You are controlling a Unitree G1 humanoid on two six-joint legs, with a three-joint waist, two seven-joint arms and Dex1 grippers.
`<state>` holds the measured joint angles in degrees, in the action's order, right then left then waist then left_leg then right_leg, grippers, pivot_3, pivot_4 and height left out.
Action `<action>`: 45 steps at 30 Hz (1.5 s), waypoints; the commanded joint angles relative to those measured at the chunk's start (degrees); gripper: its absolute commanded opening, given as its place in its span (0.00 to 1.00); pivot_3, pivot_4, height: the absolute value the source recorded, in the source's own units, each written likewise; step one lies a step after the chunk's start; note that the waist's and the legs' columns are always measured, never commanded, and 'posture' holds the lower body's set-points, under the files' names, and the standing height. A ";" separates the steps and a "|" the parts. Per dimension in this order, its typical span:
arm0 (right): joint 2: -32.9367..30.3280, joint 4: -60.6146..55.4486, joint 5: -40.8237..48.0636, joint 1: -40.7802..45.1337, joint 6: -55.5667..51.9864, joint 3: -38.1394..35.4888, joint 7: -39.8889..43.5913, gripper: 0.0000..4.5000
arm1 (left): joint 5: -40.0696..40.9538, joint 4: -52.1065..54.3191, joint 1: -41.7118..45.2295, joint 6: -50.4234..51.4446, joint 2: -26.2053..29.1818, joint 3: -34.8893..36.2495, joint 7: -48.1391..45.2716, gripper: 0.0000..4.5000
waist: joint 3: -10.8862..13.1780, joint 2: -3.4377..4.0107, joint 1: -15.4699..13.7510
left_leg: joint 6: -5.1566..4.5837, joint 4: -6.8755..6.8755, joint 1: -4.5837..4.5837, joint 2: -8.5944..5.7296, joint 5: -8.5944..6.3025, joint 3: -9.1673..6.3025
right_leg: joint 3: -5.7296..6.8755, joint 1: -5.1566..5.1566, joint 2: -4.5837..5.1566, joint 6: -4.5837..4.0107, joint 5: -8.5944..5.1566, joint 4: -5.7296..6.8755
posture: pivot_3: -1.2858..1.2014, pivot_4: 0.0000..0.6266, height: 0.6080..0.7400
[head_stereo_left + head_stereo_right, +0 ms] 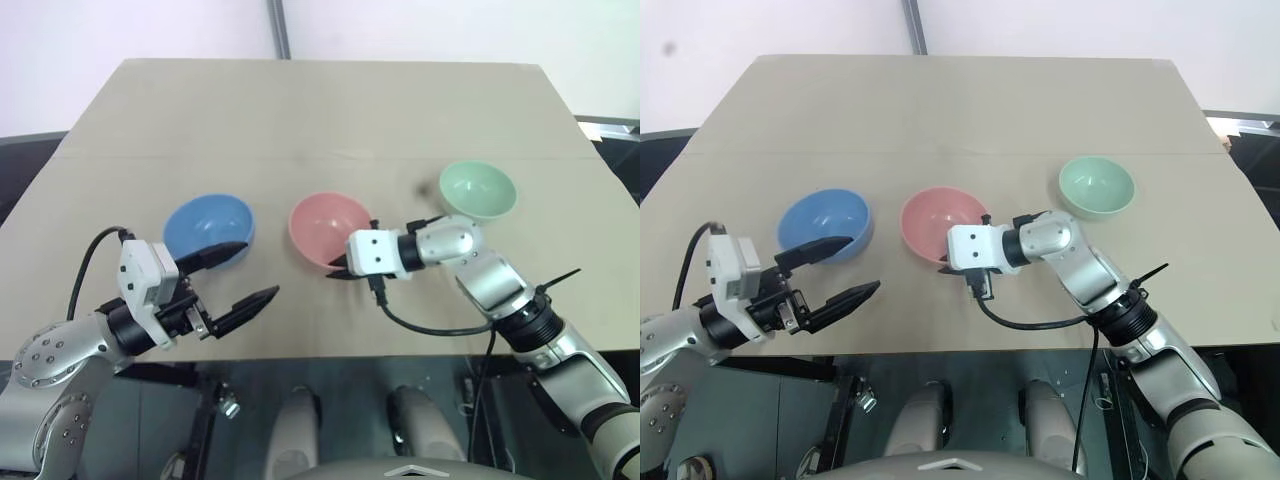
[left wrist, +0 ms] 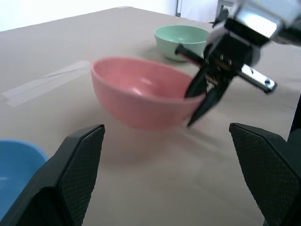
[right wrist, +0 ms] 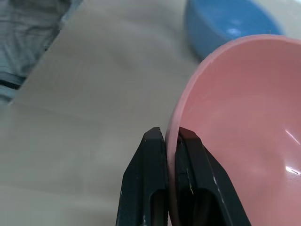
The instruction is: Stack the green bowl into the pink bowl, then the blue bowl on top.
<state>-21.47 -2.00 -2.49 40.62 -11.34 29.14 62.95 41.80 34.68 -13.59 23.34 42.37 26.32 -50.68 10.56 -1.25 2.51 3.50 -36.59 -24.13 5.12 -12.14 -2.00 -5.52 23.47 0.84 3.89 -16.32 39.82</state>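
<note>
Right end effector [image 3: 170, 136] is clamped on the near rim of the pink bowl [image 1: 325, 222], mid-tabletop [image 1: 320, 110]. Left end effector [image 1: 243, 272] gapes beside the blue bowl [image 1: 205, 224]. The green bowl [image 1: 478, 187] sits unstacked; judged next: bring green to pink.

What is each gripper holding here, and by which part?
The right gripper is shut on the pink bowl, pinching its near rim, one finger inside and one outside. The left gripper is open and holds nothing, beside the blue bowl.
</note>
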 commanded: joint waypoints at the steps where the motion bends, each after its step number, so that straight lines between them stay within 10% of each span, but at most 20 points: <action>1: 0.81 0.46 -1.54 0.94 0.13 -0.46 -2.34 0.35 | -0.08 -0.39 1.33 -0.97 0.47 -0.12 -0.48 1.00 | -0.01 -0.02 -0.02 | 0.00 0.00 0.12 0.00 0.00 0.00 | 0.00 -0.09 -0.01 -0.01 -0.01 0.00 | 0.52 0.24 1.00; 4: 0.99 -2.49 -0.52 0.63 -2.21 -3.25 -4.14 0.65 | -0.42 -0.94 1.69 -1.15 0.22 -0.46 -0.78 1.00 | -0.01 -0.01 -0.08 | 0.00 0.01 0.16 0.00 0.00 0.06 | -0.06 -0.13 0.01 -0.01 -0.01 -0.02 | 0.52 0.24 1.00; 14: -10.52 -18.17 11.36 -0.22 -23.31 -21.36 -5.96 0.65 | 0.05 -1.81 3.69 -1.16 -0.19 -2.62 -1.04 1.00 | -0.01 -0.03 -0.63 | 0.00 0.07 0.09 -0.03 0.00 0.06 | -0.06 -0.11 0.06 -0.02 -0.02 -0.08 | 0.52 0.24 1.00; 19: -19.08 -9.97 5.23 -1.54 -23.43 -20.54 -9.72 0.65 | 3.28 -2.18 5.53 -0.08 2.42 -3.78 -7.50 1.00 | -0.03 -0.06 -0.04 | 0.00 0.07 0.16 -0.02 0.00 0.11 | -0.10 -0.10 0.03 -0.07 -0.06 -0.08 | 0.52 0.24 1.00; 30: -16.98 12.49 -2.68 3.73 -16.09 -12.62 -11.74 0.65 | 9.15 -1.61 9.85 2.72 7.01 -3.91 -14.13 1.00 | 0.03 0.00 1.02 | -0.01 0.17 0.14 -0.02 -0.01 0.24 | -0.26 -0.02 0.03 -0.03 -0.05 -0.11 | 0.52 0.24 1.00; 37: -15.43 17.09 -3.36 7.21 -12.71 -13.44 -11.70 0.01 | 8.58 -0.98 8.34 2.46 6.20 -3.02 -12.86 1.00 | 0.04 0.00 1.24 | -0.01 0.19 0.13 -0.02 -0.01 0.24 | -0.26 -0.02 0.02 -0.03 -0.05 -0.11 | 0.52 0.24 1.00; 45: -13.69 -7.32 10.15 2.70 -10.66 -16.07 -2.02 0.01 | 8.47 -2.71 5.32 1.76 3.95 -0.99 -10.65 1.00 | 0.07 0.04 1.38 | -0.01 0.28 0.10 0.00 -0.01 0.22 | -0.25 0.05 0.00 -0.04 -0.06 -0.11 | 0.52 0.24 1.00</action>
<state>-35.47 -2.57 3.48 43.18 -21.41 14.81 58.84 49.73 31.89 -7.61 25.94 46.67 23.18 -61.70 10.63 -1.21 3.89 3.49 -36.31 -24.02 5.14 -12.15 -1.79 -5.77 23.51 0.82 3.85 -16.38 39.72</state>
